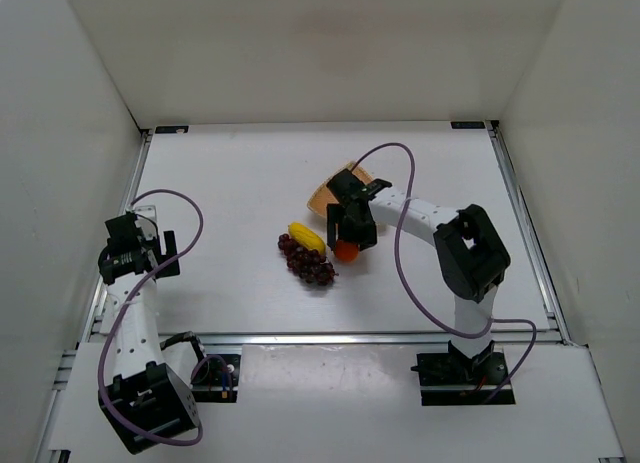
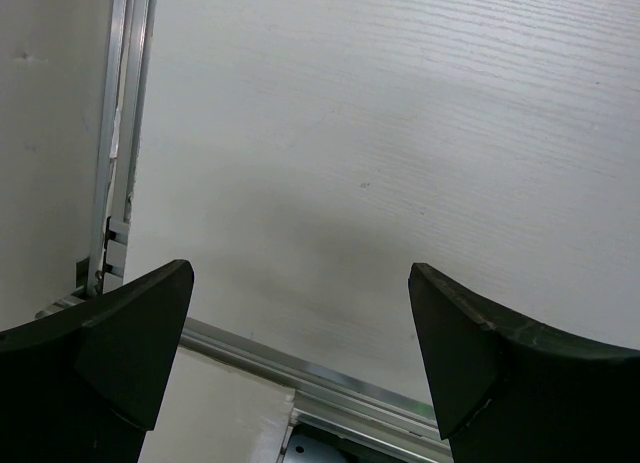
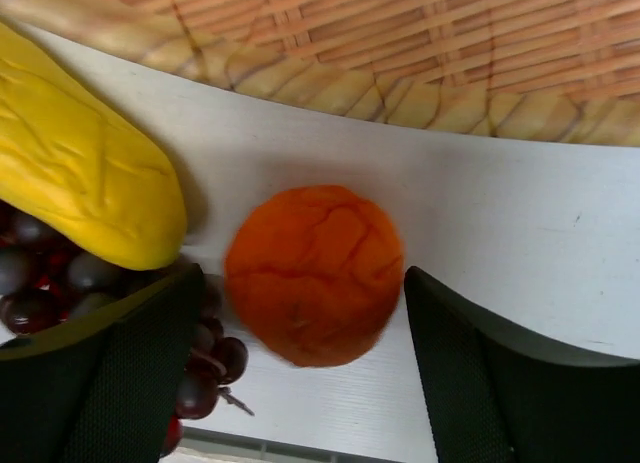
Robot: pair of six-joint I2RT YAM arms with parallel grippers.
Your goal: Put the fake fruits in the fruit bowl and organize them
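Observation:
The round orange (image 3: 313, 273) lies on the white table between the two fingers of my right gripper (image 3: 300, 283), which stands open; the right finger is close against it and a narrow gap shows at the left finger. From above, the right gripper (image 1: 350, 239) sits over the orange (image 1: 346, 251). The yellow banana (image 1: 306, 236) (image 3: 80, 173) rests on the dark grape bunch (image 1: 311, 264) (image 3: 205, 368) just left of the orange. The tan woven fruit bowl (image 1: 325, 194) (image 3: 400, 43) lies behind them, partly hidden by the arm. My left gripper (image 1: 160, 253) (image 2: 300, 273) is open and holds nothing, far left.
An aluminium rail (image 2: 330, 378) runs along the table's near edge under the left gripper. White walls enclose the table on three sides. The right arm's purple cable (image 1: 400, 233) loops above the table near the bowl.

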